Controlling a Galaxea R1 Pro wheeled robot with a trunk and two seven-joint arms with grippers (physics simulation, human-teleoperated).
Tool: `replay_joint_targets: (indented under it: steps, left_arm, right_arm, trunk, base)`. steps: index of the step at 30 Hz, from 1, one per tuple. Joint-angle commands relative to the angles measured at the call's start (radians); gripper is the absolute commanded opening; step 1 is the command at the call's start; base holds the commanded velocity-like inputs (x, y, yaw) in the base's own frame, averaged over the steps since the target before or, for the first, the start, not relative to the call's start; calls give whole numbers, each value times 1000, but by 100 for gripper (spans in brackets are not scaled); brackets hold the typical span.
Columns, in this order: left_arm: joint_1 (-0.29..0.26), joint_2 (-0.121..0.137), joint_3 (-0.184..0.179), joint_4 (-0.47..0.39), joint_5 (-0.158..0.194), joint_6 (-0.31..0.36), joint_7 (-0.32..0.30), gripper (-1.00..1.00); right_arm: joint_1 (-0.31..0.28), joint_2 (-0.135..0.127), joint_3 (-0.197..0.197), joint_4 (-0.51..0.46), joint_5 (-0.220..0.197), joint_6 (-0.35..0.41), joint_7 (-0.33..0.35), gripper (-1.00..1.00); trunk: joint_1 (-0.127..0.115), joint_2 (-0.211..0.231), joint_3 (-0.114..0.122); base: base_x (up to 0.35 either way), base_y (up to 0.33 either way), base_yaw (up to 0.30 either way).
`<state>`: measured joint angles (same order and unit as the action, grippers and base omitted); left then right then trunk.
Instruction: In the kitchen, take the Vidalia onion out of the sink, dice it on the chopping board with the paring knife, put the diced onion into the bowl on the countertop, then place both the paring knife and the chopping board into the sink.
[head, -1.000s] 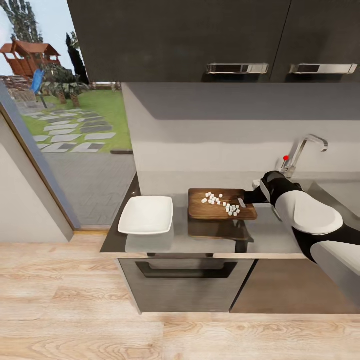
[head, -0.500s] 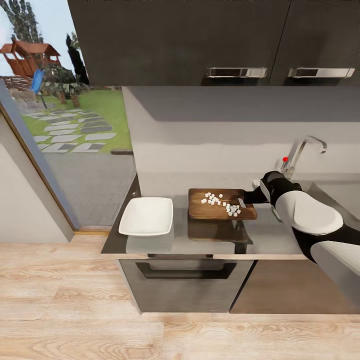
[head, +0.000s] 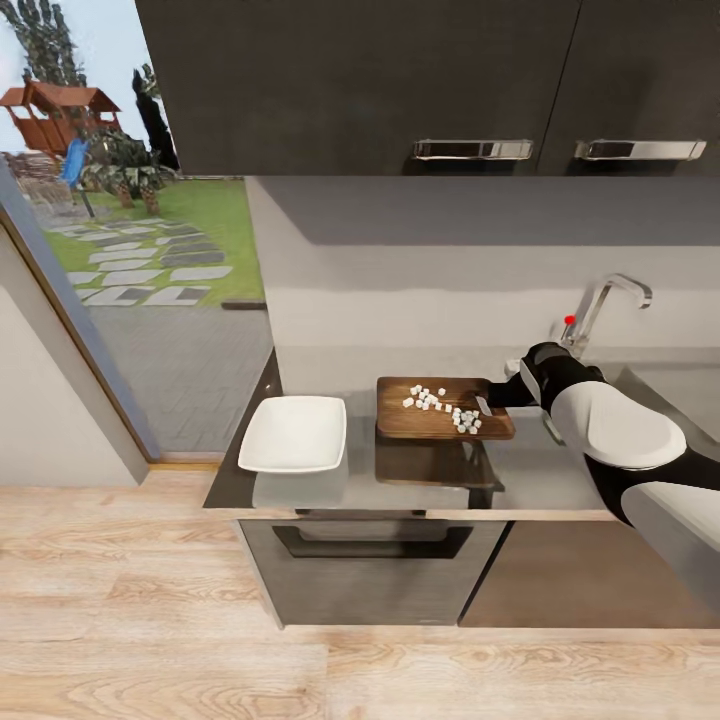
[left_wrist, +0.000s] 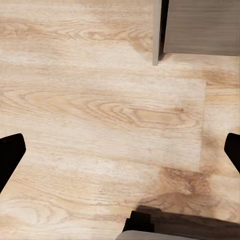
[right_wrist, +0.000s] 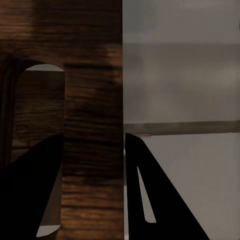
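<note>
Diced onion (head: 440, 405): heaped on chopping board (head: 443, 409), raised above the desk (head: 540, 470) near its back edge. Right tool (head: 497, 397) clenched on board's end. We hold board level and still.

Wooden chopping board (head: 440, 410), glossy bowl (head: 292, 432), steel-look countertop (head: 530, 470)

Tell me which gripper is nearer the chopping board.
Right. The right gripper clamps the chopping board at its handle end; the left gripper hangs open over wooden floor.
</note>
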<state>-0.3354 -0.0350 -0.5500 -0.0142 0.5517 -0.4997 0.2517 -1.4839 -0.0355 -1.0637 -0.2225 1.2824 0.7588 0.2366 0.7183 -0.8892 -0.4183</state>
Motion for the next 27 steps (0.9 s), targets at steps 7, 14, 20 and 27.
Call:
replay_joint_targets:
  steps: [7,14,20,27]
  left_arm:
    - [-1,0,-9,0,4,-2,6,100]
    - [-1,0,-9,0,4,-2,6,100]
    - [-1,0,-8,0,4,-2,6,100]
    - [-1,0,-8,0,4,-2,6,100]
  right_arm:
    - [-1,0,-5,-1,9,5,9,-100]
    - [-1,0,-4,-1,9,39,9,-100]
    - [-1,2,-4,-1,20,41,9,-100]
    - [-1,2,-4,-1,30,42,9,-100]
  trunk:
    - [0,-1,-1]
    - [0,-1,-1]
    - [0,-1,-1]
    - [0,-1,-1]
  base:
    - [0,0,0]
    - [0,0,0]
    - [0,0,0]
    - [0,0,0]
